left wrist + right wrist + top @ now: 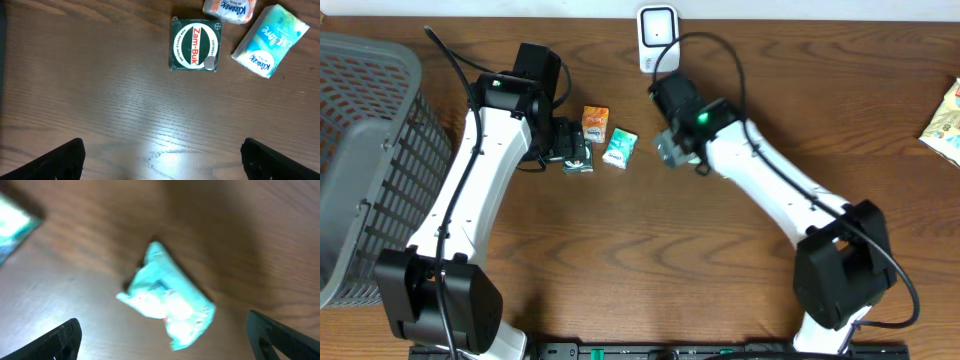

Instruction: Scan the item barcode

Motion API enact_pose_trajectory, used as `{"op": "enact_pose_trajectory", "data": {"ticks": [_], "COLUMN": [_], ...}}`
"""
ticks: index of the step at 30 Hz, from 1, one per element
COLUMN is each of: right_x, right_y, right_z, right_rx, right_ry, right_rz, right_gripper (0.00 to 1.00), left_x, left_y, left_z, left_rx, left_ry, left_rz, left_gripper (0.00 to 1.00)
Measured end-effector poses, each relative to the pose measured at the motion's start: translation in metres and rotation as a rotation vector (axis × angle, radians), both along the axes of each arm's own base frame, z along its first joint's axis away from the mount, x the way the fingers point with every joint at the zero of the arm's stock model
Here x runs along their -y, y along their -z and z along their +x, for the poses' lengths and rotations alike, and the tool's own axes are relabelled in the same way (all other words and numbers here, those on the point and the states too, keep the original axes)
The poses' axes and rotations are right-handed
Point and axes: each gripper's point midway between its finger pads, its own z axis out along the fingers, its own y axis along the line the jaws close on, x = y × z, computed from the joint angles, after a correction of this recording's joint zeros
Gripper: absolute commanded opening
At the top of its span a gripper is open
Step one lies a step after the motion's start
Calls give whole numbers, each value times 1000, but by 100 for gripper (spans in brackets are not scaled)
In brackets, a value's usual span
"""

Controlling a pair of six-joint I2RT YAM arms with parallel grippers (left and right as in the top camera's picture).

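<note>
Both pairs of jaws stand wide apart, holding nothing — the right gripper [167, 339] hangs over a crumpled teal packet [167, 297] at mid-frame, below the white scanner [658, 35] at top centre — so pick-up looks in hand, needing a descent and firm close.

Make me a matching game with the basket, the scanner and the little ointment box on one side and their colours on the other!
Things:
1. basket
2. scanner
3. ointment box

Colours:
A. dark green
B. grey
C. white

Right pairs: 1-B, 2-C, 3-A.
</note>
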Motion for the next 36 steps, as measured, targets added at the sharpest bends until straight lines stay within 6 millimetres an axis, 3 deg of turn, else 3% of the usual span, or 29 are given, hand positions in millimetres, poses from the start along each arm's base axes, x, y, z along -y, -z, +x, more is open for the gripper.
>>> {"op": "enact_pose_trajectory", "data": {"ticks": [5,9,13,21,27,32,36], "right_x": [47,65,62,45,51,55,43], "right_y": [1,8,16,38,62,68,67], "right_z": [21,30,23,1,-12,-17,-20], "right_rx": [1,-52,-118,-189,-214,-218,-198], "right_ry": [98,25,-89,-253,-274,-246,-259], "right_rz": [21,110,209,222,142,71,-8], "right_gripper": [99,92,80,83,76,80,82], "left_x": [0,0,0,0,0,0,0], "left_y": [0,0,0,0,0,0,0], "left_z": [0,0,0,0,0,0,0], "left_rx": [0,0,0,0,0,0,0], "left_ry": [0,0,0,0,0,0,0], "left_rz": [0,0,0,0,0,0,0], "left_gripper": [98,98,98,98,98,98,98]}}
